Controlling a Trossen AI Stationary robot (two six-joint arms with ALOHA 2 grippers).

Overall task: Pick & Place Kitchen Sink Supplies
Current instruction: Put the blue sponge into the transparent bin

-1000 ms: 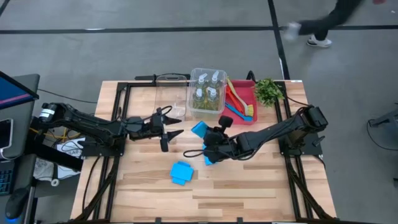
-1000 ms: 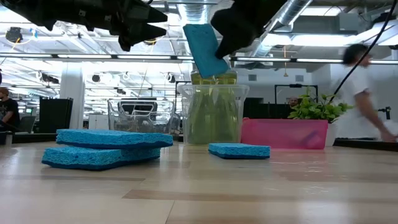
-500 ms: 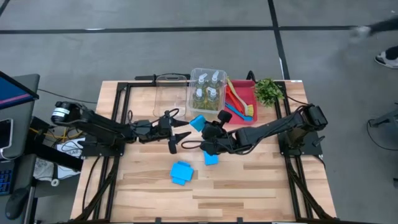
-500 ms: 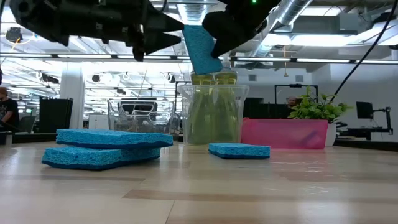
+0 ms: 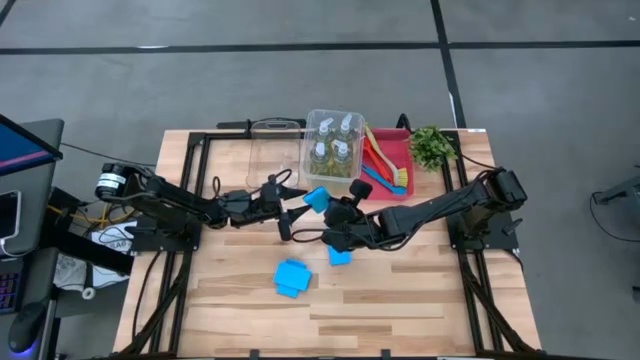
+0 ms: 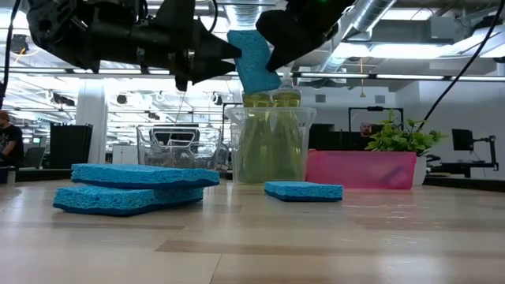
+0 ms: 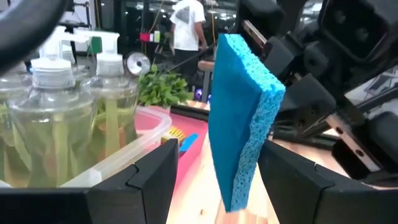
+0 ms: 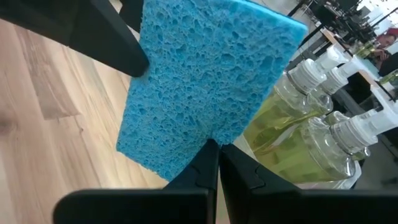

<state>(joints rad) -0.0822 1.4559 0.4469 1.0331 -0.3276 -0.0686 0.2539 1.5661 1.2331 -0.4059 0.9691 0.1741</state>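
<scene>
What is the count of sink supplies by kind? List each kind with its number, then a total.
Bottles: 4
Brushes: 3
Sponges: 4, one of them held up by the right gripper
Total: 11

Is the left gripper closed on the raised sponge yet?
Not yet. The left gripper stands open, one finger on each side of the blue sponge with gaps visible, while the right gripper holds it pinched.

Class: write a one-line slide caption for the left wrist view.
Open left gripper straddles a sponge held upright by the right gripper.
</scene>
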